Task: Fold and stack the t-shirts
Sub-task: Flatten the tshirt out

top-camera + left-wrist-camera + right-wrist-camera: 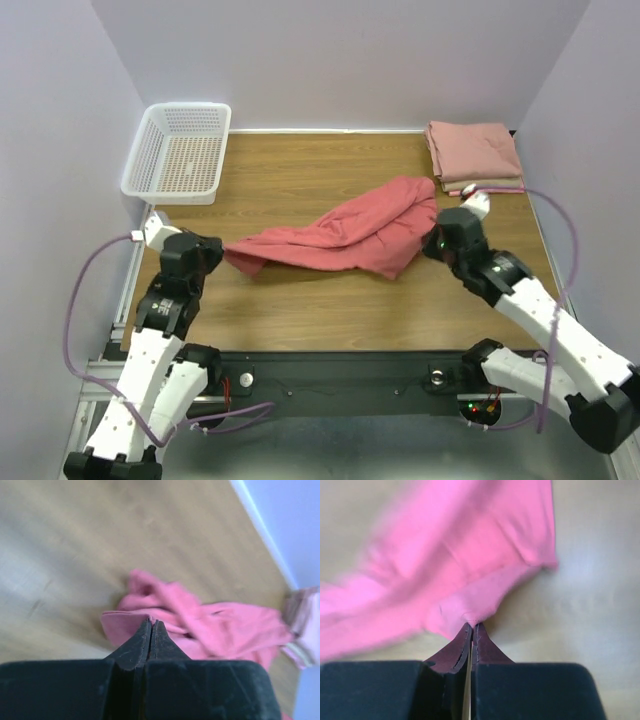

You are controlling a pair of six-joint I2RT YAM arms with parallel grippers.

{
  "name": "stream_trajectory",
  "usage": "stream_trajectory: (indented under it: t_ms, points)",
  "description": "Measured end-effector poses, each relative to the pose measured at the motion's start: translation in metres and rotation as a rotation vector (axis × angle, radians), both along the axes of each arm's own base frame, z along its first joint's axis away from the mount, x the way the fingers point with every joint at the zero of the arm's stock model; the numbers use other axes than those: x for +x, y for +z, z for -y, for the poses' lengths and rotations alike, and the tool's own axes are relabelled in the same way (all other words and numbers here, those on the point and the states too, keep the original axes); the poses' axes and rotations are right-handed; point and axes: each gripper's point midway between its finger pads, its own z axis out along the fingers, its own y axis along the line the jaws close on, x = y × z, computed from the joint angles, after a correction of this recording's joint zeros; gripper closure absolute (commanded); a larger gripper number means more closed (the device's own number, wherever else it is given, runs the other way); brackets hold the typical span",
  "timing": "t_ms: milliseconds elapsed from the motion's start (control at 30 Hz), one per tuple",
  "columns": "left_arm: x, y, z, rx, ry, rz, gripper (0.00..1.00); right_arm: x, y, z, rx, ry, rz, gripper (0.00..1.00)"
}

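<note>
Nearest the lens in each wrist view, black jaws meet at their tips: the left gripper (151, 625) is closed on a thin fold at the hem of the coral-red t-shirt (340, 238), and the right gripper (471, 626) is pinched on a small puckered corner of the same garment. In the overhead view the shirt lies bunched and twisted in a diagonal band across the middle of the table (300, 320), from the left gripper at centre-left up to the right gripper at centre-right. Both holds appear shallow, taking little cloth, so a pull to spread the shirt could probably slip either corner free. Because the fabric is rolled on itself, tension alone may also stretch it into a rope rather than a flat sheet. The shirt's upper right end lies just beside the folded shirts (473, 150) in the upper right corner, a salmon-pink one over a beige edge, so an outward or upward sweep of the right arm risks dragging or toppling that pile. The table's right edge and the side wall also stand close there. Open room lies in the lower centre of the frame and across the upper middle of the wood, and the white basket (180, 150) at upper left stands well apart from the cloth.
</note>
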Motion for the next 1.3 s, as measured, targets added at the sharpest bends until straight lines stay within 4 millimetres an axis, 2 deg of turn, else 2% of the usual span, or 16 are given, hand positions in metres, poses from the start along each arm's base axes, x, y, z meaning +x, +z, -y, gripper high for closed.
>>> stream_trajectory:
  t_ms: [33, 100, 133, 167, 233, 267, 367, 400, 433, 600, 700, 800, 967, 1100, 1233, 1300]
  points:
    - [0.003, 0.028, 0.000, 0.000, -0.006, 0.052, 1.00, 0.005, 0.022, 0.000, 0.013, -0.004, 0.057, 1.00]
    - [0.005, 0.076, 0.000, 0.002, -0.014, 0.145, 1.00, 0.015, 0.096, 0.004, 0.057, -0.018, 0.238, 1.00]
    - [0.004, 0.115, 0.000, 0.002, -0.020, 0.223, 1.00, 0.017, 0.137, 0.009, 0.074, -0.030, 0.333, 1.00]
    - [0.002, 0.140, -0.001, 0.002, -0.022, 0.274, 1.00, 0.017, 0.164, 0.013, 0.082, -0.038, 0.390, 1.00]
    - [-0.009, 0.200, -0.003, 0.006, -0.032, 0.398, 1.00, 0.012, 0.231, 0.023, 0.112, -0.055, 0.528, 1.00]
    - [-0.019, 0.235, -0.004, 0.009, -0.039, 0.475, 1.00, 0.008, 0.253, 0.027, 0.125, -0.059, 0.578, 1.00]
    - [-0.050, 0.315, -0.005, 0.016, -0.074, 0.652, 1.00, -0.015, 0.334, 0.043, 0.169, -0.058, 0.746, 1.00]
    - [-0.060, 0.330, -0.005, 0.019, -0.084, 0.690, 1.00, -0.026, 0.363, 0.048, 0.188, -0.048, 0.811, 1.00]
    - [-0.081, 0.363, -0.007, 0.019, -0.095, 0.776, 1.00, -0.034, 0.380, 0.052, 0.200, -0.041, 0.848, 1.00]
    - [-0.149, 0.439, -0.011, 0.031, -0.140, 0.995, 1.00, -0.092, 0.475, 0.065, 0.288, 0.065, 1.082, 0.99]
    - [-0.179, 0.464, -0.013, 0.036, -0.156, 1.078, 1.00, -0.123, 0.506, 0.072, 0.326, 0.116, 1.180, 1.00]
    - [-0.197, 0.477, -0.014, 0.043, -0.167, 1.127, 1.00, -0.140, 0.523, 0.078, 0.344, 0.134, 1.236, 0.99]
    - [-0.192, 0.477, -0.010, 0.052, -0.186, 1.114, 1.00, -0.131, 0.526, 0.070, 0.312, 0.150, 1.235, 1.00]
    - [-0.147, 0.461, -0.002, 0.066, -0.190, 1.029, 1.00, -0.090, 0.515, 0.054, 0.251, 0.121, 1.164, 0.99]
    - [-0.064, 0.433, 0.009, 0.097, -0.178, 0.867, 1.00, -0.011, 0.488, 0.031, 0.111, 0.032, 1.033, 0.99]
    - [-0.010, 0.414, 0.016, 0.124, -0.171, 0.769, 1.00, 0.034, 0.472, 0.016, 0.020, -0.002, 0.977, 0.99]
